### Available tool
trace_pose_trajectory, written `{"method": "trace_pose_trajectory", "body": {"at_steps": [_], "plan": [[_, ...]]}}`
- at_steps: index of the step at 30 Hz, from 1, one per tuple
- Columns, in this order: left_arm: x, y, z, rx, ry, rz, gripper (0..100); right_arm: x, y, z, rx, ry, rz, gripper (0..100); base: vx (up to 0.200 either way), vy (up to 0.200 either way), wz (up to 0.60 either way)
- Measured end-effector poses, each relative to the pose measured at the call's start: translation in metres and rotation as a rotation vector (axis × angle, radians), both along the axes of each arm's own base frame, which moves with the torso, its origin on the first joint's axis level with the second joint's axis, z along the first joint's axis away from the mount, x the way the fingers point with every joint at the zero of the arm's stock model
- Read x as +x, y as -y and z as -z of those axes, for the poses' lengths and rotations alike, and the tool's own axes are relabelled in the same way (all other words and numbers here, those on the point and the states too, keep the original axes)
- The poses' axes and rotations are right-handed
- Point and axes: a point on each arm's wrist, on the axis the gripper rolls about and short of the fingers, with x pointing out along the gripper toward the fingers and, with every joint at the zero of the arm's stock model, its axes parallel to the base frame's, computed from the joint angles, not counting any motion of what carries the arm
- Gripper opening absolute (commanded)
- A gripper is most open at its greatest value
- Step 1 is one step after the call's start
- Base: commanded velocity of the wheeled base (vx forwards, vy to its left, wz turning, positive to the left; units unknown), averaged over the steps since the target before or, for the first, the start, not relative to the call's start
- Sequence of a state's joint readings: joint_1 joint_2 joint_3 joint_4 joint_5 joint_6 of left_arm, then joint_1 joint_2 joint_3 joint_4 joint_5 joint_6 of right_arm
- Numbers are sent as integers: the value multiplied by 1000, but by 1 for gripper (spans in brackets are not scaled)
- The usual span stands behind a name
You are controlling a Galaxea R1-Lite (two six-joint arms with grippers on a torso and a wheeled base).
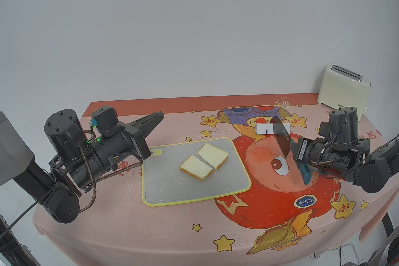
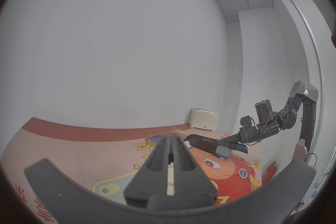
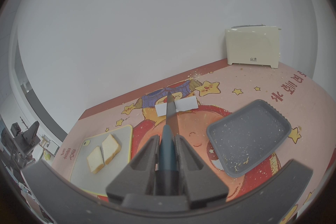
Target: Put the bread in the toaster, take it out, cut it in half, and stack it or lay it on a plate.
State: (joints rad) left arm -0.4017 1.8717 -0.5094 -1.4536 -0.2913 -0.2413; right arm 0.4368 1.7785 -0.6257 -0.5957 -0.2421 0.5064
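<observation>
— What does the right tool (image 1: 300,154) have hold of?
— Its fingers are clamped on the teal handle of the knife (image 1: 286,141). The knife is held up off the bench (image 1: 124,221) with its dark blade pointing away from the robot.
— Where is the bread relative to it?
— It lies to that tool's left, lower down and well apart from the blade. The nearer bread half (image 1: 196,167) and the farther bread half (image 1: 213,155) lie flat on the cutting board (image 1: 174,192), side by side, with a narrow gap along the cut.
— How do they look?
— Both have pale, creamy faces with a thin golden-brown crust. Each is a rough rectangle, and the cut edges face each other.
— And the left tool (image 1: 157,116)?
— Its fingers are pressed together and grip nothing. It hangs above the bench, off the board's far left corner. The halves lie to its right, nearer the robot.
— What lies farther out?
— Beneath the front part of the blade, a white card (image 1: 266,128) lies on the bench. On the right tool's right side sits a grey plate (image 3: 248,133) speckled with crumbs. Farthest off, at the bench's back right corner, stands the cream toaster (image 1: 343,92).
</observation>
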Motion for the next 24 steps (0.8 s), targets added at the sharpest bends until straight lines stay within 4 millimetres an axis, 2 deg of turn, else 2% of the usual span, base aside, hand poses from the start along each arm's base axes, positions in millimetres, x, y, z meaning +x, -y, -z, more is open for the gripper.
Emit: {"method": "trace_pose_trajectory", "body": {"at_steps": [15, 16, 24], "plan": [[0, 0, 0, 1, 0, 0, 0, 1, -3, 8, -5, 0, -7, 0, 0, 0, 0], [0, 0, 0, 1, 0, 0, 0, 0, -3, 8, -5, -1, -7, 100, 0, 0, 0], [0, 0, 0, 1, -1, 0, 0, -1, -2, 10, -7, -10, -5, 100, 0, 0, 0]]}}
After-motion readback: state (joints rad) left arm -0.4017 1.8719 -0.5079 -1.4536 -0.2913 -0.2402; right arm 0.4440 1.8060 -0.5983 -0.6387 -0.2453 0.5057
